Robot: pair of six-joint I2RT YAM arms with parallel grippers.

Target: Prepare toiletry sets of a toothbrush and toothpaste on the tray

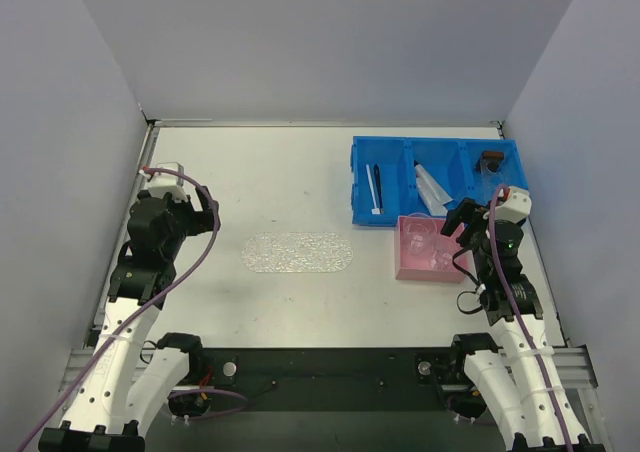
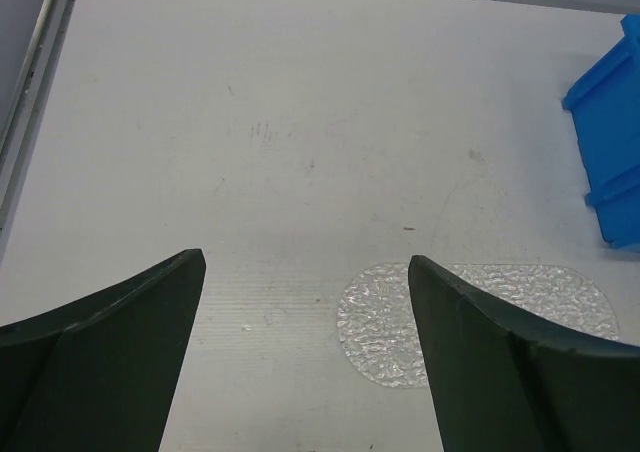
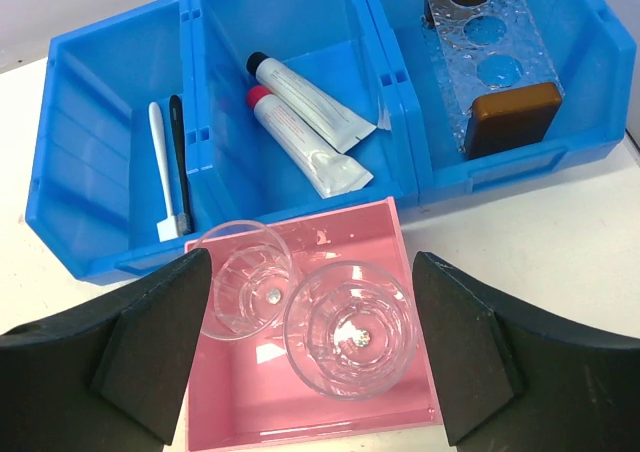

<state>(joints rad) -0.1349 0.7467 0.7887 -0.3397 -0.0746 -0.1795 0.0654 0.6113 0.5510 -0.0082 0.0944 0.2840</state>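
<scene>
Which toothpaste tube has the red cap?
The toothpaste tube lying nearer the pink box; the other tube, behind it, has a black cap.

robot lab — plain grey enclosure walls (image 1: 330, 42)

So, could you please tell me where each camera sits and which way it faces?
Top external: above and behind, looking down on the table; left arm and right arm show.
Left wrist: on the left arm, facing forward over the tray; its open left pincer shows.
Right wrist: on the right arm, looking down at the pink box and blue bin; its open right pincer shows.
Shared: top and left wrist both show the tray.
</scene>
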